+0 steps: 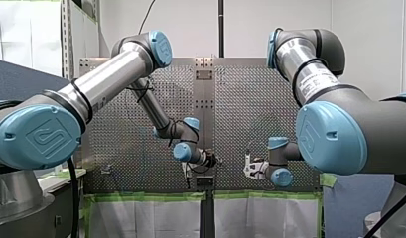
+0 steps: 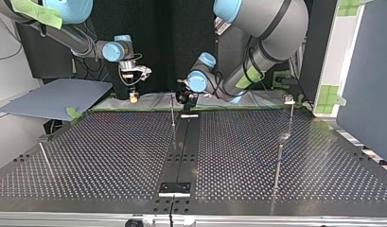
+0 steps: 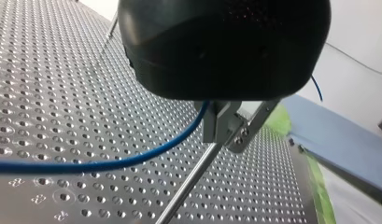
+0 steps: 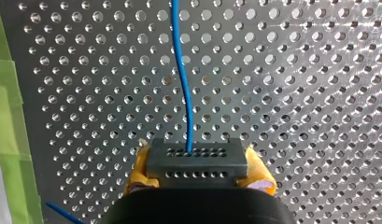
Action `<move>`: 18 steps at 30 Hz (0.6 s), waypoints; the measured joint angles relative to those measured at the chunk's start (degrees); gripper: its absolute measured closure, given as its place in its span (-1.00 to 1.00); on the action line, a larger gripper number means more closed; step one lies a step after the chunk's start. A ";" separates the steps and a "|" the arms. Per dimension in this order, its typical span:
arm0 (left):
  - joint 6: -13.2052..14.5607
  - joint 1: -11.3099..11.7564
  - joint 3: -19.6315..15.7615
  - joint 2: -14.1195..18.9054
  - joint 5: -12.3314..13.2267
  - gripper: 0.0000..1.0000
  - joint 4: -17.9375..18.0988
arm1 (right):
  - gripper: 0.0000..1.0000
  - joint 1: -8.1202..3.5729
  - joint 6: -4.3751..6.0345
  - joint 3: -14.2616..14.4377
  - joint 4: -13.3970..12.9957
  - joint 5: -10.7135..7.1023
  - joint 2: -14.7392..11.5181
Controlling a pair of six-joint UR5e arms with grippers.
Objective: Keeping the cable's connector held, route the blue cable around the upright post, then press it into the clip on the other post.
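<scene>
Blue cable (image 4: 181, 70) runs out of the dark, many-holed connector (image 4: 197, 161) and away over the perforated table (image 4: 319, 93). The connector sits clamped between the yellow pads (image 4: 139, 171) of my right gripper (image 4: 198, 173), which hangs over the table's far edge in the top view. In the left wrist view the cable curves slackly into the metal fingers (image 3: 217, 126) of my left gripper (image 3: 233, 139). They look closed on it, just beside the thin upright post (image 3: 193, 177). I judge it has not yet gone around that post. The other post (image 2: 291, 118), with what seems to be the clip (image 2: 289, 99) on top, stands well apart at the top view's right. The main risk is tension. If my left arm sweeps wide with my right fixed, the cable could slide through the fingers or tug the connector askew in the pads. Carried too high, it could ride over the slender post's tip instead of wrapping it.
</scene>
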 joint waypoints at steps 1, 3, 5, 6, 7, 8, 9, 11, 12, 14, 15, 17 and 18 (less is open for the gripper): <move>-0.56 0.01 0.03 -0.03 0.34 1.00 0.06 | 1.00 0.00 -0.01 -0.02 -0.03 0.00 0.00; -1.26 0.04 0.04 -0.02 0.84 1.00 0.07 | 1.00 -0.01 -0.03 -0.03 -0.07 -0.05 0.00; -1.79 0.04 0.04 -0.01 1.23 1.00 0.02 | 1.00 -0.02 -0.08 -0.03 -0.09 -0.28 0.01; -1.96 0.04 0.05 -0.02 1.32 1.00 0.02 | 1.00 -0.02 -0.09 -0.03 -0.10 -0.43 0.02; -2.17 0.07 0.05 -0.04 1.41 1.00 0.03 | 1.00 -0.02 -0.11 -0.04 -0.11 -0.62 0.03; -2.29 0.12 0.05 -0.04 1.44 1.00 0.05 | 1.00 -0.02 -0.12 -0.04 -0.14 -0.72 0.03; -2.39 0.20 0.06 -0.03 1.47 1.00 0.06 | 1.00 -0.02 -0.14 -0.05 -0.15 -0.80 0.03; -2.58 0.44 0.06 -0.05 1.49 1.00 0.06 | 1.00 -0.02 -0.15 -0.05 -0.22 -0.90 0.04; -2.64 0.55 0.06 -0.05 1.48 1.00 0.06 | 1.00 -0.02 -0.15 -0.06 -0.24 -0.92 0.04; -2.75 0.78 0.06 -0.06 1.42 1.00 0.07 | 1.00 -0.02 -0.15 -0.06 -0.27 -0.95 0.04; -2.81 0.90 0.06 -0.06 1.37 1.00 0.09 | 1.00 -0.02 -0.15 -0.08 -0.27 -0.96 0.05; -2.99 1.34 0.06 -0.04 1.26 1.00 0.13 | 1.00 -0.03 -0.16 -0.15 -0.29 -1.02 0.05; -3.06 1.59 0.06 -0.04 1.23 1.00 0.13 | 1.00 -0.03 -0.17 -0.17 -0.29 -1.05 0.05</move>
